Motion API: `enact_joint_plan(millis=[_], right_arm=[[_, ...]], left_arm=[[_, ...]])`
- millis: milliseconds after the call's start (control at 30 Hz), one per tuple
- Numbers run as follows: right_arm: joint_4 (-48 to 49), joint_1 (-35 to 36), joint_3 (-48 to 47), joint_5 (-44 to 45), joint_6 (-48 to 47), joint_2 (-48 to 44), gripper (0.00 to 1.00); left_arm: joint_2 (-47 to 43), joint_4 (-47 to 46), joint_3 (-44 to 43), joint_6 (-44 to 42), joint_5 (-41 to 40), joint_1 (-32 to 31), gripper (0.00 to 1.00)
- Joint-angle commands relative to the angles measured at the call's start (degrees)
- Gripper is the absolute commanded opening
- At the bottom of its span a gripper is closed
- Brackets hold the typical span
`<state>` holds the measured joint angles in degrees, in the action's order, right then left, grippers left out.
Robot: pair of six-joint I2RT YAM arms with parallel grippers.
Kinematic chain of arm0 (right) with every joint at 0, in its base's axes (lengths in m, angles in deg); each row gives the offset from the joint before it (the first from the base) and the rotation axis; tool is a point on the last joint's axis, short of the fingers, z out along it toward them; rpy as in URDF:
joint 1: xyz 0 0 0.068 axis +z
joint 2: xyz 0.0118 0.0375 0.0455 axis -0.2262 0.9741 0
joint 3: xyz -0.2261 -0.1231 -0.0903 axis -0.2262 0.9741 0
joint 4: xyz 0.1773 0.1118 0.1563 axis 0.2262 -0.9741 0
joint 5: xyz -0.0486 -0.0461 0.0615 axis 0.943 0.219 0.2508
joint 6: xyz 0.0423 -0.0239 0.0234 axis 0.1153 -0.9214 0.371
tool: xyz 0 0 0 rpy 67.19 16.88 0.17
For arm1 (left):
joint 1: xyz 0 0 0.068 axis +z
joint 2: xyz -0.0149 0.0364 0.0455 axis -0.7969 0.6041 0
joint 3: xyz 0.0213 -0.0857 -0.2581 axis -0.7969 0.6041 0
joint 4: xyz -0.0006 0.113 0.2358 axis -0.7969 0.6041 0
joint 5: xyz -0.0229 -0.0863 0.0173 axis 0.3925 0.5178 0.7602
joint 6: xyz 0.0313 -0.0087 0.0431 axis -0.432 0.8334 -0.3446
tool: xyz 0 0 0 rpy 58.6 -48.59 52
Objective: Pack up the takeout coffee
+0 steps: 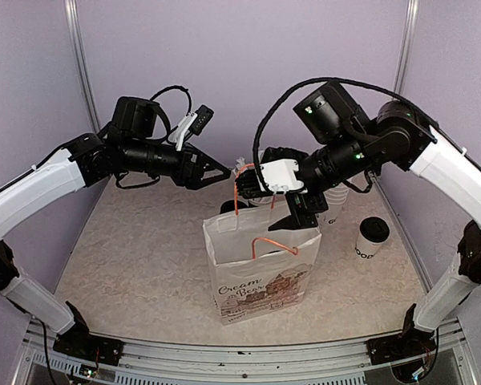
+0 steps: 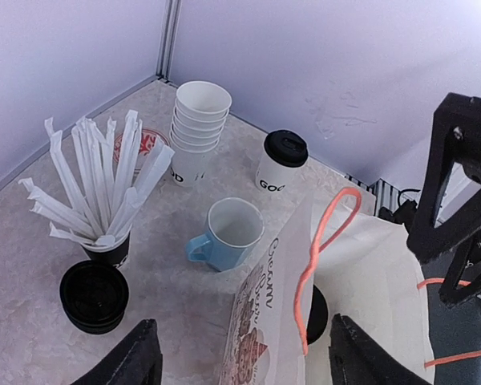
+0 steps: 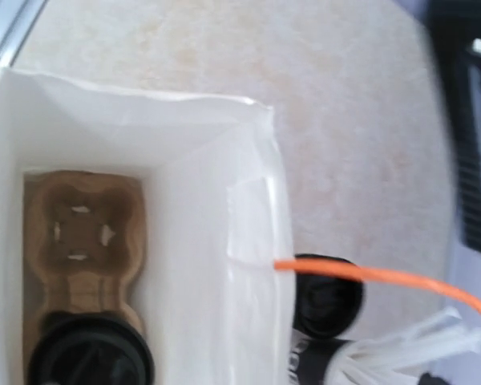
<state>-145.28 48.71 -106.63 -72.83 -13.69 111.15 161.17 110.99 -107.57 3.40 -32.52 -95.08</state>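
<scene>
Bag, white paper, w/ brown pulp tray + black-lidded cup

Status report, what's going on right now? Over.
Left gripper open, right gripper open above bag. One coffee in bag's carrier, second coffee out on table. Bag mouth clear.

White bag with orange handles, white black-lidded cup, light-blue mug, brown cup carrier, beige marbled table
</scene>
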Motion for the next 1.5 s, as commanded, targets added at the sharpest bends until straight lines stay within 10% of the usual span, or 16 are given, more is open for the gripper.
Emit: enact_joint_plan(millis=[0, 267, 500, 733, 1067, 1467], right_arm=[[1.06, 0.05, -1.00, 3.72, -1.39, -2.06, 0.85], [4.64, -8.01, -1.61, 5.93, -1.69, -6.48, 0.86], [9.05, -26.67, 6.02, -4.24, 2.25, -10.16, 1.00], [13.26, -42.82, 14.36, -10.94, 8.74, -11.89, 1.00], [13.85, -44.90, 24.81, -12.81, 7.90, -16.14, 1.00], [15.30, -44.99, 33.81, -11.04, 7.59, -22.59, 1.00]], left_arm=[[-0.82, -1.62, 0.05, -1.08, 1.87, -0.95, 0.72], [5.95, -2.91, -3.49, -2.20, 5.50, -3.04, 0.60], [7.86, -1.93, -6.53, -4.17, 6.65, -6.64, 0.00], [-0.70, -6.52, 3.26, -4.27, -2.40, -20.86, 0.00], [1.51, -3.83, 4.37, -2.68, -18.98, -42.12, 0.00], [4.90, -1.65, 0.30, -1.09, -20.48, -48.20, 0.00]])
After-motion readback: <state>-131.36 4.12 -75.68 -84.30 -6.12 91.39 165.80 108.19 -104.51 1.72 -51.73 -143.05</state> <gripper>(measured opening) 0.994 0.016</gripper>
